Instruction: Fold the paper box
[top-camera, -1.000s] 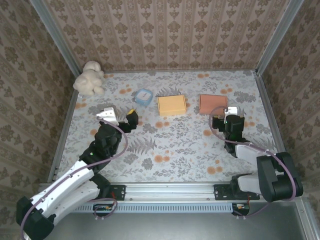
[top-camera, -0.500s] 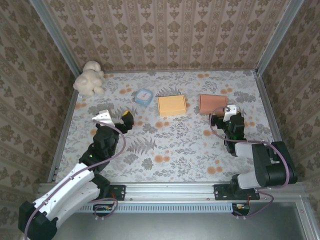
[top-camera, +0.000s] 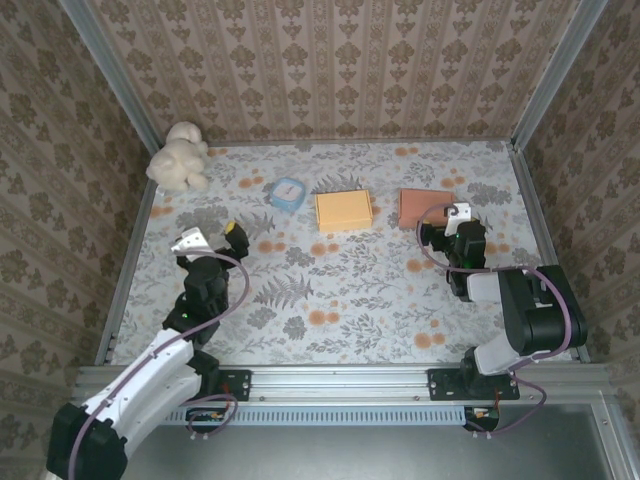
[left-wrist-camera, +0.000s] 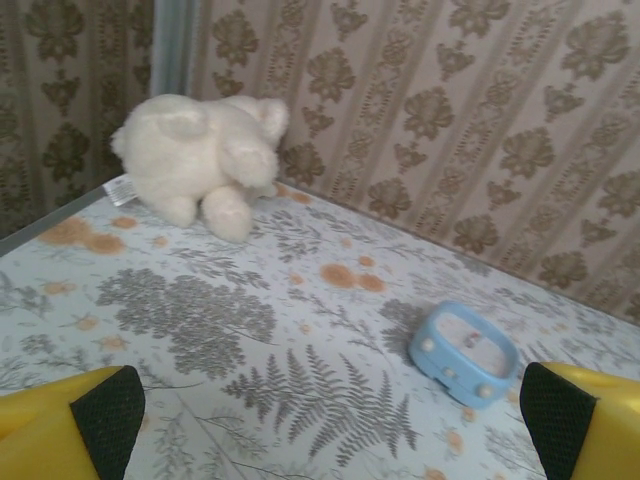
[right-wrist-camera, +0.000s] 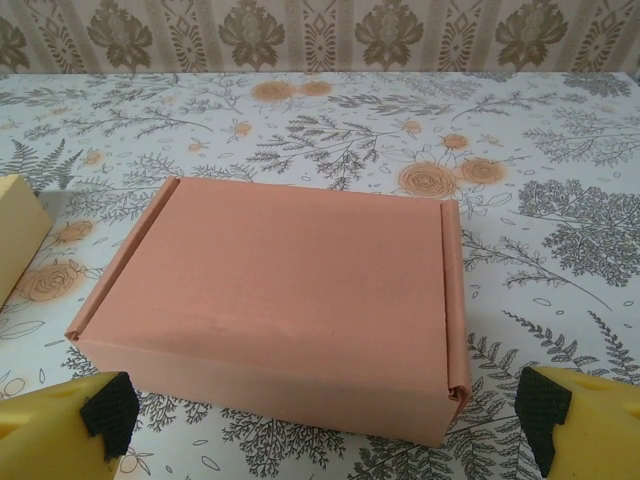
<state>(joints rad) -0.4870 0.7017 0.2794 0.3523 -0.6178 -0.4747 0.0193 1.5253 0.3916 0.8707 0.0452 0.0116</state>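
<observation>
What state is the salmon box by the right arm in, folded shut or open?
Folded shut: the salmon box sits as a closed carton, lid flat on top, side edges rolled down.

The table (top-camera: 350, 290) before me wears a pale cloth printed with grey ferns and orange flowers. Four things lie on it, all in its far half and roughly in a row. A white plush (top-camera: 178, 157) rests in the far left corner, close to the walls. To its right and well apart from it, a small blue case (top-camera: 288, 193) lies with its pale face up. Near that is a yellow box (top-camera: 344, 210), closed and lying flat. Further right, with a gap between them, lies a pink box (top-camera: 420, 205), also closed and flat on the cloth, its lid creased along both short edges.
</observation>
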